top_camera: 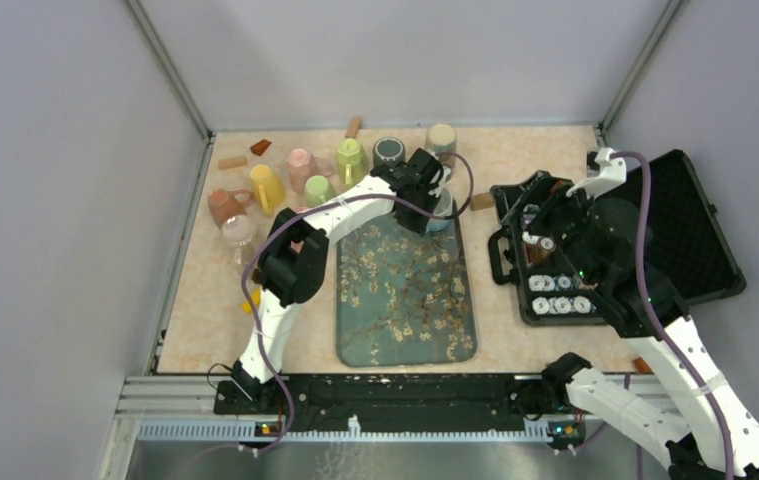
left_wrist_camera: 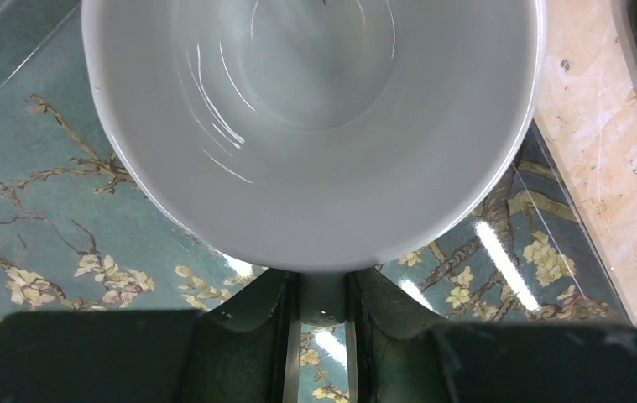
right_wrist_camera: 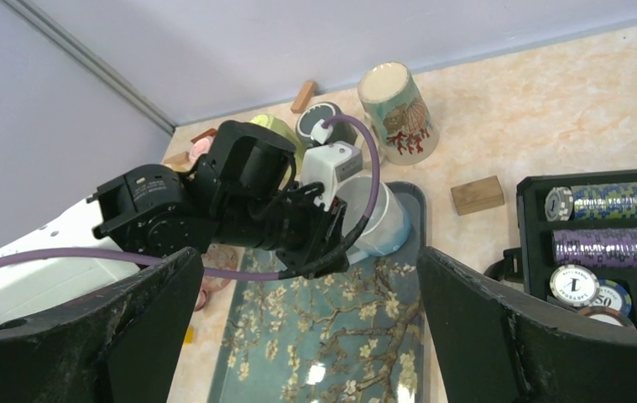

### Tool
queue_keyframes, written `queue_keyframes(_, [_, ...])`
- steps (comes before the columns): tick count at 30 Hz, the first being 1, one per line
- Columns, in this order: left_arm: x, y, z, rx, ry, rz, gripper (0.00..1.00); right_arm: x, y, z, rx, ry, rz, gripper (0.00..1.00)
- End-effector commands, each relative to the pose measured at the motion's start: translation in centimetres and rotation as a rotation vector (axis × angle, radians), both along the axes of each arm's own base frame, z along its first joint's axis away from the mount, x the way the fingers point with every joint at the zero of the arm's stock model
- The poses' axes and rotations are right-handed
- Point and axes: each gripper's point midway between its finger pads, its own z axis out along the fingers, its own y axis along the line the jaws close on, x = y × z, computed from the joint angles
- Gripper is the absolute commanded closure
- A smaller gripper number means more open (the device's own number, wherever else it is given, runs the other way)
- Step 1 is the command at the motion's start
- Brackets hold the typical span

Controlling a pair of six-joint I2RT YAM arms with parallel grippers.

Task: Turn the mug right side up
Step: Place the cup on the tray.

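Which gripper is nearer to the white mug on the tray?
Left. The left gripper is shut on the white mug at its handle, at the tray's far right corner; the right gripper hangs open off to the side, above the chip case.

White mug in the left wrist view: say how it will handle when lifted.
Glossy glaze on the white mug suggests it may slip where the left hand pinches its handle. Probably stiff ceramic, fairly heavy, liable to chip against the tray.
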Motion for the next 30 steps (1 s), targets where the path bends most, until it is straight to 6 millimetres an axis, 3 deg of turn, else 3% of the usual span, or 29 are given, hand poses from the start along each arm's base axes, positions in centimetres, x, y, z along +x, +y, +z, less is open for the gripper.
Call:
queue_keyframes(1, [1.9, -2.3, 5.4, -0.125, -0.114, -0.008, 0.75, 0.0, 0.3, 1.0, 0.032, -0.037, 0.015, 0.01])
queue_keyframes(7, [1.6, -3.1, 5.4, -0.156, -0.103, -0.02, 0.6, 0.1, 0.4, 0.9, 0.034, -0.036, 0.017, 0.01])
queue_keyframes(12, [1.6, -3.2, 5.3, -0.156, -0.1, -0.017, 0.59, 0.1, 0.5, 0.8, 0.032, -0.034, 0.018, 0.01])
queue_keyframes(16, [1.7, -2.7, 6.4, -0.154, -0.132, -0.003, 0.47, 0.2, 0.6, 0.9, 0.034, -0.036, 0.024, 0.01])
queue_keyframes(25, [1.9, 0.1, 9.8, -0.164, -0.218, 0.067, 0.13, 0.6, 1.0, 0.9, 0.02, -0.028, 0.033, 0.01])
queue_keyframes(30, [2.4, 2.4, 11.5, -0.176, -0.269, 0.121, 0.02, 1.5, 1.6, 0.3, -0.004, 0.009, 0.038, 0.01])
